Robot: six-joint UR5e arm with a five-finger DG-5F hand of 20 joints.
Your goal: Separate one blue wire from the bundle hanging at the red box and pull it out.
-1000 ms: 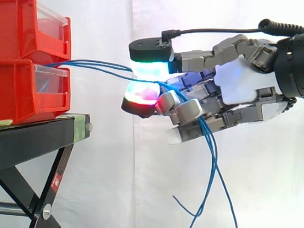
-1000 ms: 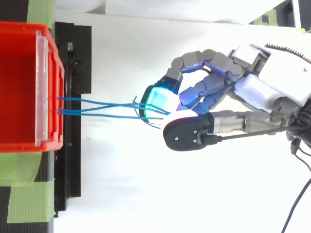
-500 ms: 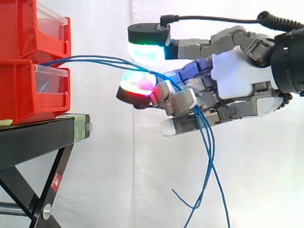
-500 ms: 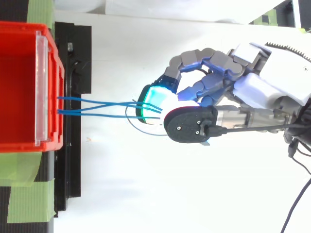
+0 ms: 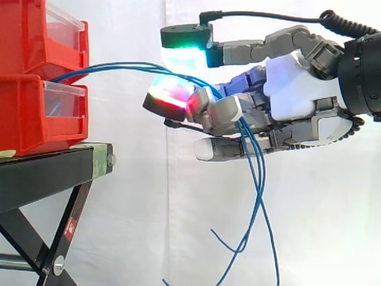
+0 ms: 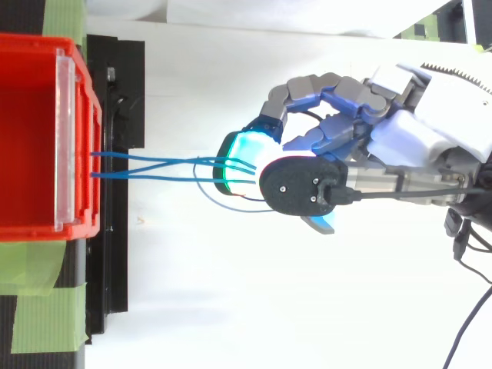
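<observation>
As hand (image 5: 297, 101) hooks blue wires (image 5: 108, 67), red bins (image 5: 30, 113) nearby

Cannot tell one of the blue wires (image 5: 119, 67) from another where tucked behind the curled fingers (image 5: 214, 113) of the robot hand (image 5: 297, 95) in the side view. Cropped at that view's bottom edge, so no sight of some of their hanging ends. From above, covered beneath the black-backed thumb pad (image 6: 304, 188). Can see only partly into the red bins (image 5: 36, 113), cut by the left edge. Cropped low: the black stand (image 5: 53, 173).
</observation>
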